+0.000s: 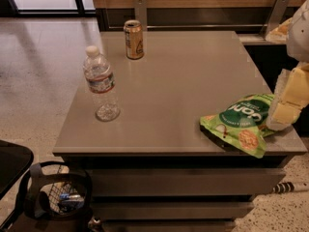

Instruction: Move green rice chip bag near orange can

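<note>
The green rice chip bag (240, 122) is at the table's front right corner, its front end reaching the table edge. My gripper (282, 111) comes in from the right edge of the view, and its pale yellow fingers (293, 94) are open above the bag's right end. The bag's left part looks slightly raised, with a dark shadow under it. The orange can (133, 39) stands upright at the back left of the table, far from the bag.
A clear plastic water bottle (101, 84) stands upright on the left side of the grey table (174, 81). A wall with metal brackets runs behind the table. A black chair and a wire basket (63, 192) sit on the floor at the front left.
</note>
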Controlling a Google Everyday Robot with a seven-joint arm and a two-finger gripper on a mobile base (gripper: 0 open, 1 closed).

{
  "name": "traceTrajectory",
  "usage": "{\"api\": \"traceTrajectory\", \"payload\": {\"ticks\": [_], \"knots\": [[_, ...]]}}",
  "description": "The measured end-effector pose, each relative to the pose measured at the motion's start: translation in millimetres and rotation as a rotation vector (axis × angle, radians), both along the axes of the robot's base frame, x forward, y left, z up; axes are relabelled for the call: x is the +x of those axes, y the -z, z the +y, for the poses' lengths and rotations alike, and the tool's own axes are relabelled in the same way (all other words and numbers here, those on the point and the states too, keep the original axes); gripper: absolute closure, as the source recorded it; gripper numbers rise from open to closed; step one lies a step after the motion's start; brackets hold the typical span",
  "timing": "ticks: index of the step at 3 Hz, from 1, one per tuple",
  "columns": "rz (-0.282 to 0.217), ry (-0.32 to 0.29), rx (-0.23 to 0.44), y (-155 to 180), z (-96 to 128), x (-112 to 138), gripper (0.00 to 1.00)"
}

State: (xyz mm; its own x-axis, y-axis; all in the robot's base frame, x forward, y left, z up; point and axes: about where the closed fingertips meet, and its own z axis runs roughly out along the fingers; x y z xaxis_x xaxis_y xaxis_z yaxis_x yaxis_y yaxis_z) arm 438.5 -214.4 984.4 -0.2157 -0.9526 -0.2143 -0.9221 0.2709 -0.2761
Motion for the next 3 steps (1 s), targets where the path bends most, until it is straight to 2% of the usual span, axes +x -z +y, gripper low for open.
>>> {"api": "traceTrajectory", "payload": {"ticks": [1, 2, 3], "knots": [[0.0, 0.0, 0.0, 0.0, 0.0, 0.0, 0.0], [-0.012, -0.012, 0.024, 4.0, -12.1, 9.9, 0.0], [0.0, -0.096, 0.041, 21.5, -16.0, 16.3, 0.0]]}}
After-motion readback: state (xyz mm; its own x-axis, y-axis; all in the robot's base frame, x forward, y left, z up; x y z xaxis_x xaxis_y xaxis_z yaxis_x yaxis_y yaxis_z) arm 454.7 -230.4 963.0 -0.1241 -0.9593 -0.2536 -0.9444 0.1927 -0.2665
